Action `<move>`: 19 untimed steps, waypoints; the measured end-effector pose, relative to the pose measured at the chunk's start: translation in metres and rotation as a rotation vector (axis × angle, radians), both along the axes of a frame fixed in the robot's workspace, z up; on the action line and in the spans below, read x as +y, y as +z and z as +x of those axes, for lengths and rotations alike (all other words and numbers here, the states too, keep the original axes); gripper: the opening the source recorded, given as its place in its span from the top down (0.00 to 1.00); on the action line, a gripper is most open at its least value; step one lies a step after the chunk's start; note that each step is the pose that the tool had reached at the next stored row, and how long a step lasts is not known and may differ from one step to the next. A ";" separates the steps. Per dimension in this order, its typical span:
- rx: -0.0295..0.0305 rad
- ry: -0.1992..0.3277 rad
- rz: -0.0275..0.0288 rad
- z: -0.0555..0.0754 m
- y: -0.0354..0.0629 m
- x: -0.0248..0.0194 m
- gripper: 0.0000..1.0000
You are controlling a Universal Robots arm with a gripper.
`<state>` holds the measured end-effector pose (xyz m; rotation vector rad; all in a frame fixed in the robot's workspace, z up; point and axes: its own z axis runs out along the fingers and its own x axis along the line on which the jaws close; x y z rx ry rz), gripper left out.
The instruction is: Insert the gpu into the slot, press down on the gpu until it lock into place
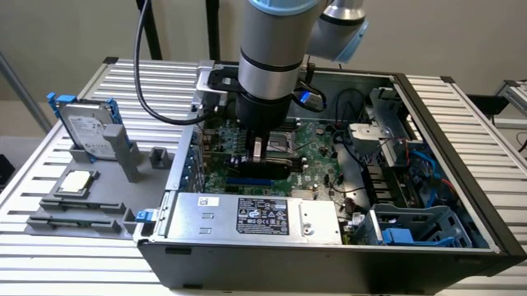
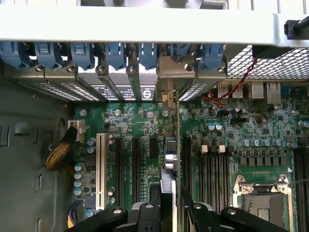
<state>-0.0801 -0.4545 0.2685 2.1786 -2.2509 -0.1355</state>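
Black gpu [image 1: 284,168], clamped in the half-closed tool [image 1: 263,160], hangs over the green motherboard [image 1: 317,143].

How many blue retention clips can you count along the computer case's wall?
7. The blue retention clips sit side by side in one row along the case wall, by the expansion-slot brackets. More may lie hidden past the picture's edge.

Exterior view: raised above the counter [image 1: 469,123], angled down at the whole open computer case [image 1: 329,250], moderately near. Wrist view: close above the motherboard [image 2: 145,121], facing straight onto it past the gripper [image 2: 173,193]. Shared: that green board beneath the arm [image 1: 268,49].
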 end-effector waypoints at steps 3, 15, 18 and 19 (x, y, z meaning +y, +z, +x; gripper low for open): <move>-0.0001 0.006 0.0002 0.000 -0.0003 0.0000 0.74; 0.0049 0.008 0.0001 0.000 -0.0072 -0.0001 0.74; 0.0083 0.008 0.0002 0.000 -0.0089 0.0000 0.74; 0.0098 0.008 0.0001 0.000 -0.0092 -0.0001 0.74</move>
